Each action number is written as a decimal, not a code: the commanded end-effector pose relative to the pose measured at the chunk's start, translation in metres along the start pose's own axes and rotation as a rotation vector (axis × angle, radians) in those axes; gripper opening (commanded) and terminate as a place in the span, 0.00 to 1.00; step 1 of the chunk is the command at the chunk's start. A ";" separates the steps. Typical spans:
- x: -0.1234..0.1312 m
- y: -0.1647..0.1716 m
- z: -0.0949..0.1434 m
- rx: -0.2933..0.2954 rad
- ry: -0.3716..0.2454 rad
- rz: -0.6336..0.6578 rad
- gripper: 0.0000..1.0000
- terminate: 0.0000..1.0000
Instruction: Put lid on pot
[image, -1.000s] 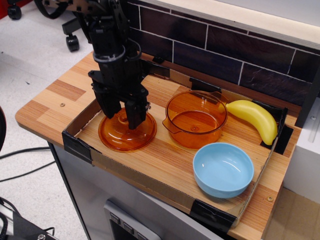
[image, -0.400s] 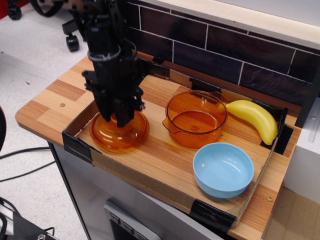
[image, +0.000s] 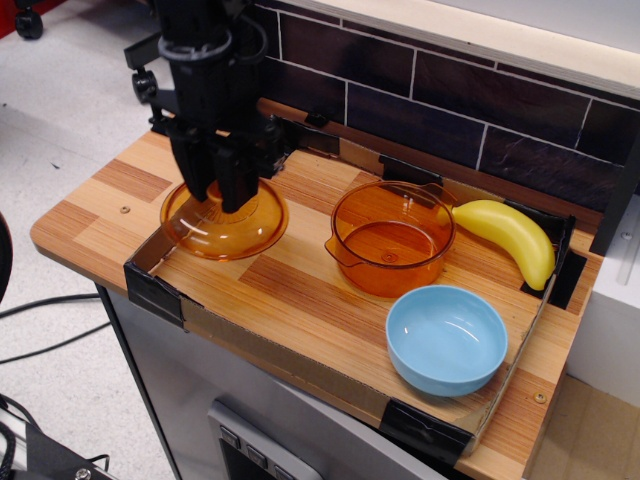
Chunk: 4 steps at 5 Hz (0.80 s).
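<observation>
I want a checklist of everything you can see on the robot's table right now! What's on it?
Surface: wooden table with a low cardboard tray wall round the work area, black tape at its corners.
Job's things: amber glass lid held up off the wood at the tray's left end; amber pot stands open, nothing on it.
Clutter: yellow banana right of the pot; light-blue bowl, empty, in front of the pot.
Grippers: black gripper lifts the lid by its middle, shut on it.
Cables: dark cables run along the floor at the left.
Surroundings: dark brick wall behind; office chair wheels at the top left.
</observation>
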<state>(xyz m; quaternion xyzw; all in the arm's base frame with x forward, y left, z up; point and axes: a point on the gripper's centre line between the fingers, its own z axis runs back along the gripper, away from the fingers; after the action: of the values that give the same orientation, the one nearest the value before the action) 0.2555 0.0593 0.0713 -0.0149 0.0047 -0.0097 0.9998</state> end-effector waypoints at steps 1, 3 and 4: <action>0.033 -0.030 0.025 0.028 -0.053 0.029 0.00 0.00; 0.059 -0.064 0.011 0.068 -0.016 0.041 0.00 0.00; 0.065 -0.076 -0.001 0.069 0.002 0.038 0.00 0.00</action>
<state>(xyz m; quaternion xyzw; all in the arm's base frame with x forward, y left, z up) 0.3111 -0.0201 0.0593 0.0206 0.0303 0.0059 0.9993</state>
